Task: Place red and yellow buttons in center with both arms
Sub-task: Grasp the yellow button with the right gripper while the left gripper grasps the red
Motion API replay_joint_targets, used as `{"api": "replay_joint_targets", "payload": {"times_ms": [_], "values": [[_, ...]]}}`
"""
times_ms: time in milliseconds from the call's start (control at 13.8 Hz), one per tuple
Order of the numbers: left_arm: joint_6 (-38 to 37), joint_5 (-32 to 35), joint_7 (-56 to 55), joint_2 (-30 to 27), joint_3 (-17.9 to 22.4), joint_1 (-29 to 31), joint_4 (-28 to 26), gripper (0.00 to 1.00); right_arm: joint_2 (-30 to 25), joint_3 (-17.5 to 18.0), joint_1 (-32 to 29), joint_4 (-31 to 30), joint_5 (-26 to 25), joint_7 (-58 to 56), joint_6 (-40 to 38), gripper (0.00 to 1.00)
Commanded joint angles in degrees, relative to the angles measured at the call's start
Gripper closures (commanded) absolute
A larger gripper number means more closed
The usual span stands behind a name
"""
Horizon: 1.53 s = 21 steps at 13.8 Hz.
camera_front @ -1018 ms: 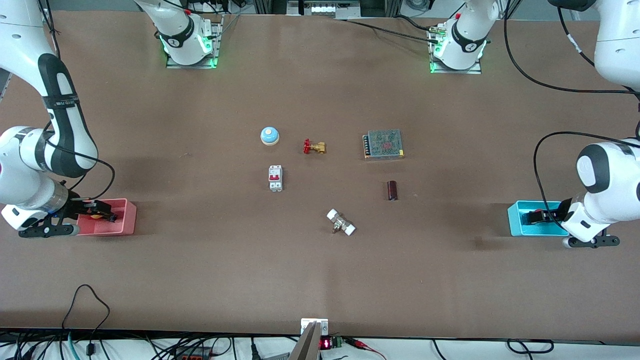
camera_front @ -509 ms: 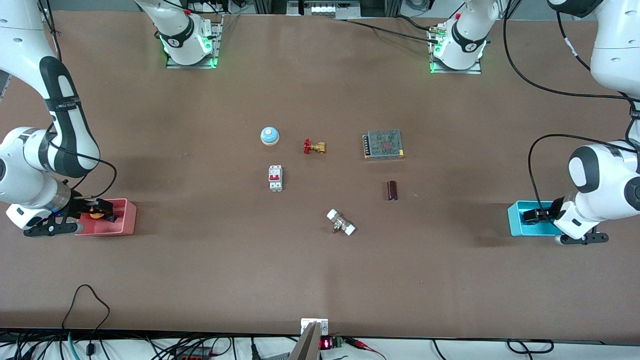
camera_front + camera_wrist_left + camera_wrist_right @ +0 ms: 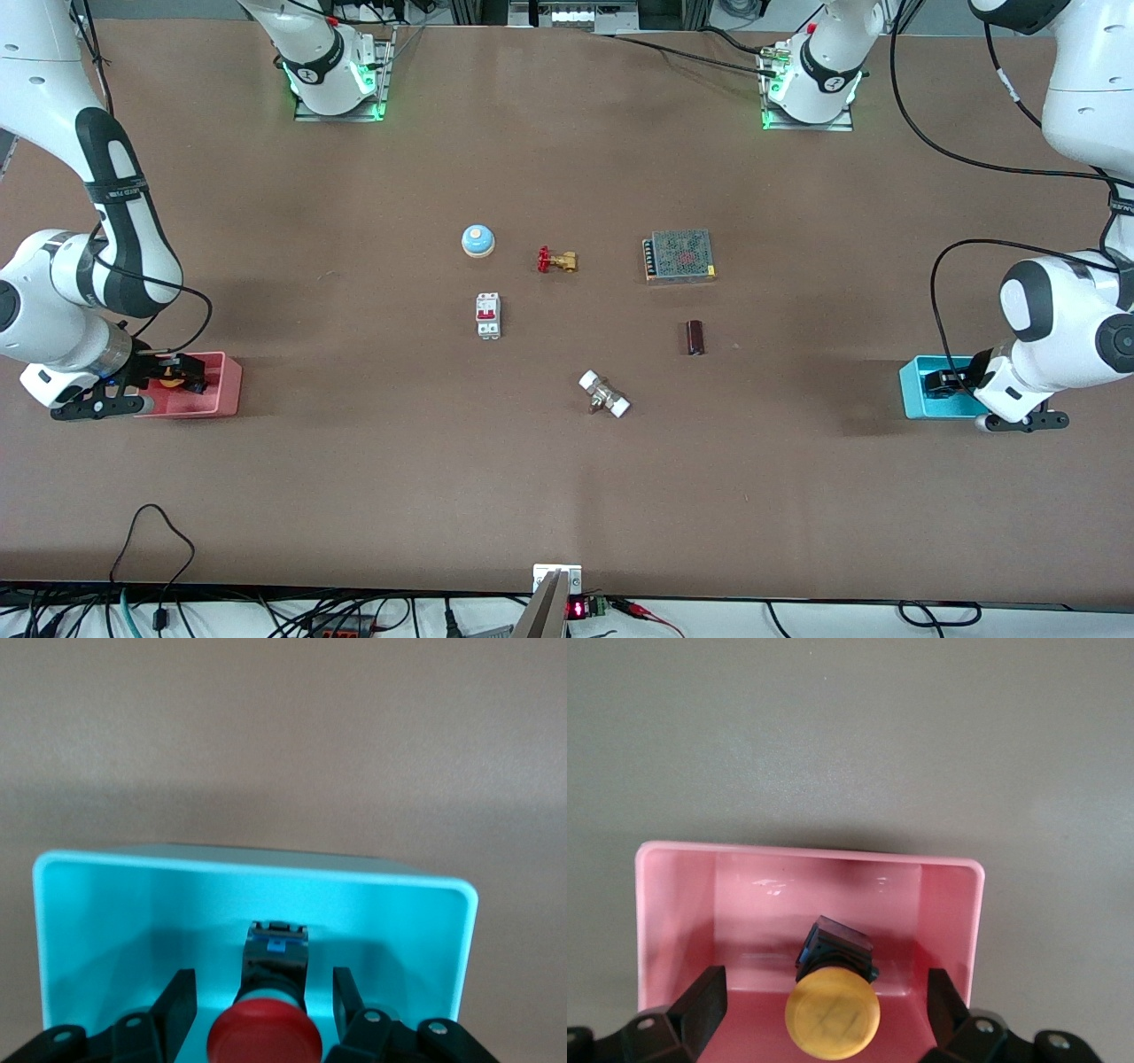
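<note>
Left gripper (image 3: 941, 383) is positioned over the blue bin (image 3: 912, 390) at the left arm's end of the table. In the left wrist view its fingers (image 3: 177, 1005) are seen spread, one on each side of the red button (image 3: 266, 1041), apart from it; nothing is gripped. The red button is seen inside the blue bin (image 3: 89, 930), cap toward the camera, black body pointed at the bin wall.

Right gripper (image 3: 182, 372) is positioned over the pink bin (image 3: 226, 390) at the right arm's end. Its fingers (image 3: 700, 1001) are seen wide open, flanking the yellow button (image 3: 833, 1014) without contact. The yellow button (image 3: 168, 383) lies in the pink bin (image 3: 673, 904), body tilted.

The table (image 3: 354, 487) centre is occupied by a bell (image 3: 477, 240), brass valve (image 3: 557, 260), breaker (image 3: 488, 315), power supply (image 3: 679, 255), dark cylinder (image 3: 695, 338) and a white-ended fitting (image 3: 604, 394). Nearest the front camera is the fitting.

No brand or label text can be read on any item; small print on the arm bands is not legible.
</note>
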Motion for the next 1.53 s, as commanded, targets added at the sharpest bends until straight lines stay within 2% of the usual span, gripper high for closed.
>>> {"api": "replay_joint_targets", "payload": {"times_ms": [0,73,145,218,364,509,655,800,1091,1236,1309,1455], "values": [[1.32,0.49,-0.18,0.27,-0.39,0.0,0.34,0.3,-0.06,0.47,-0.73,-1.09,-0.57,-0.86,0.83,0.01],[1.58,0.49,-0.18,0.36,-0.39,0.0,0.17,0.37,-0.06,0.47,-0.73,-1.35,-0.57,-0.86,0.83,0.03],[1.76,0.58,-0.18,0.45,-0.39,0.09,-0.01,0.5,-0.06,0.47,-0.73,-1.44,-0.57,-0.86,0.74,0.04],[1.76,0.58,-0.1,0.45,-0.39,0.27,-0.09,0.59,-0.06,0.47,-0.82,-1.88,-0.65,-0.86,0.74,0.11],[1.76,0.58,0.08,0.45,-0.39,0.36,-0.18,0.68,-0.06,0.47,-0.99,-1.97,-0.57,-0.86,0.65,0.23],[1.41,0.93,0.69,0.1,-0.39,0.36,-0.01,0.74,-0.06,0.47,-0.99,-1.97,-0.65,-1.03,0.56,0.4],[0.1,1.19,1.83,-1.74,-0.39,0.36,0.78,0.74,-0.15,0.47,-1.08,-1.8,-0.57,-2.61,0.56,0.55],[-3.41,1.28,3.42,-4.29,-0.48,0.09,2.27,0.74,-0.15,0.47,-0.99,-1.71,-0.57,-2.97,0.56,0.61],[-15.53,1.28,3.95,-7.89,-1.71,-1.65,8.25,0.74,-0.24,0.47,-0.99,-1.44,-0.57,-3.06,0.56,0.65],[-18.44,1.19,2.81,-9.91,-2.41,-5.6,7.38,0.74,-1.02,0.56,-0.91,-1.09,-0.48,-3.15,0.3,0.67],[-19.5,1.19,1.24,-10.1,-2.42,-7.8,7.03,0.74,-2.86,1.95,-0.91,-1.09,-0.48,-3.15,-0.75,0.67],[-19.43,1.1,-3.32,-10.71,-2.5,-11.41,3.44,0.74,-7.51,2.84,-0.56,-0.92,-0.39,-2.97,-7.4,0.67]]}}
